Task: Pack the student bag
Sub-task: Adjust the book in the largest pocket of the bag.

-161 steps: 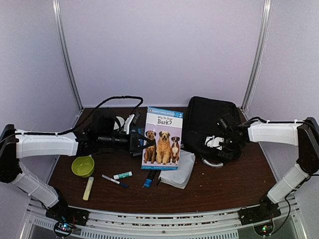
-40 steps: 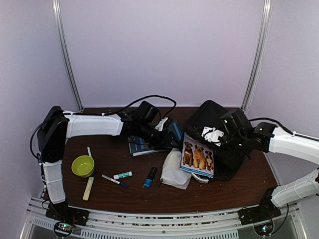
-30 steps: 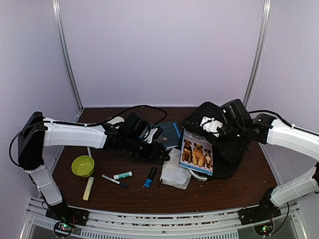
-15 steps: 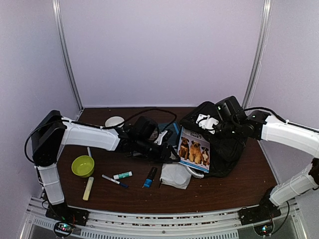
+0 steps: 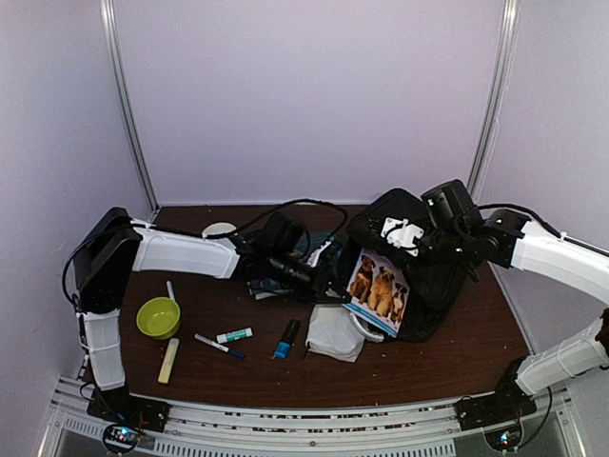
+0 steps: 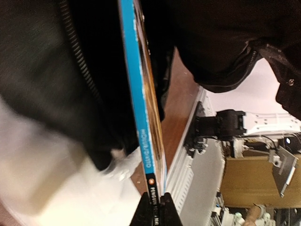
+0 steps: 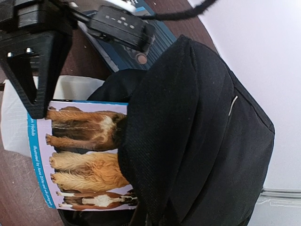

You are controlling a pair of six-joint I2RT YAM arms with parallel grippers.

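Penguin book further into student bag

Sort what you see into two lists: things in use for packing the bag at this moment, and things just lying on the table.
In use: bag, dog book, left gripper (on the book), right gripper (on the bag).

Lying about: bowl, pouch, pen, blue marker, yellow stick.

The student bag is plain black. The book has a bright blue spine and a pale lilac cover showing three dogs: brown, golden and brown-and-white. The pouch is white, the bowl lime green, the stick pale yellow, the tabletop dark brown.
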